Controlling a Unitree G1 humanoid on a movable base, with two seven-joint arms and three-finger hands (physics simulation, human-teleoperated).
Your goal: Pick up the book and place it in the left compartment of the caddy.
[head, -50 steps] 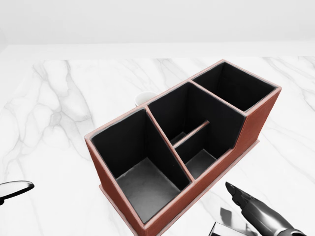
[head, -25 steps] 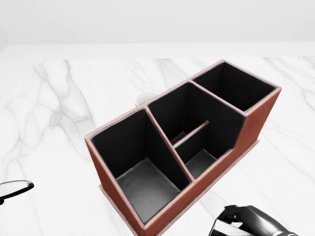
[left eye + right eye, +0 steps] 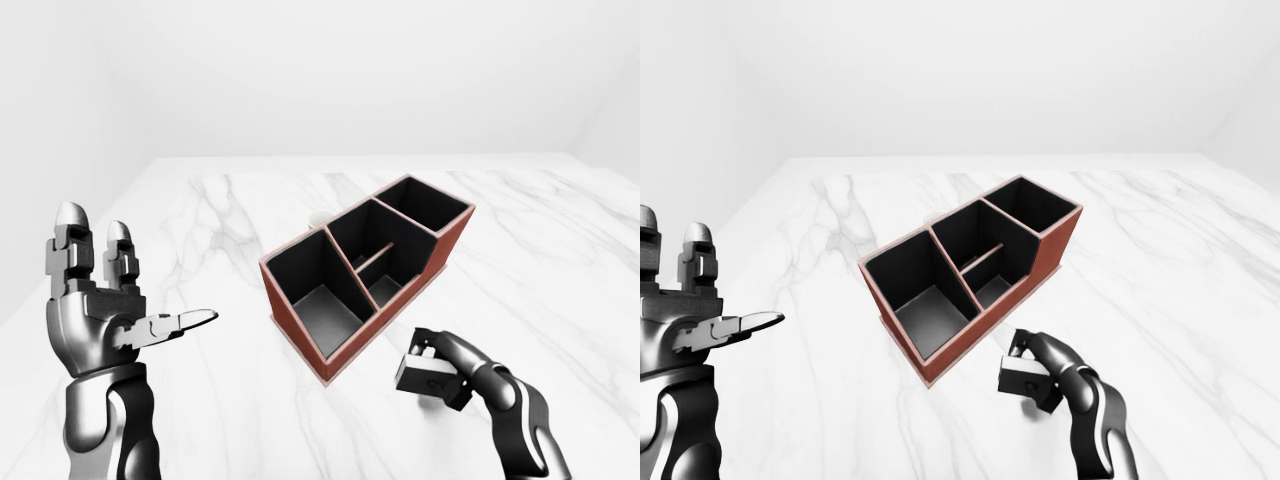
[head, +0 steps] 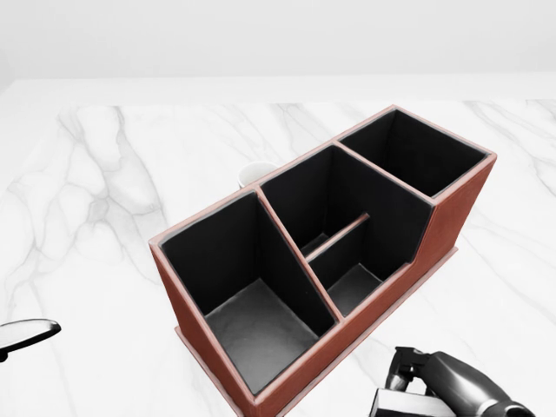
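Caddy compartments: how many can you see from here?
4 in the caddy: a large one at head-view lower left, two small middle ones split by a low divider, one at upper right. None looks hidden.

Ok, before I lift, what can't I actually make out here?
- Book: mostly covered by the right hand; cut by the bottom edge in head view.
- White object above the caddy: largely hidden behind its wall.
- Left hand: only a sliver in head view.
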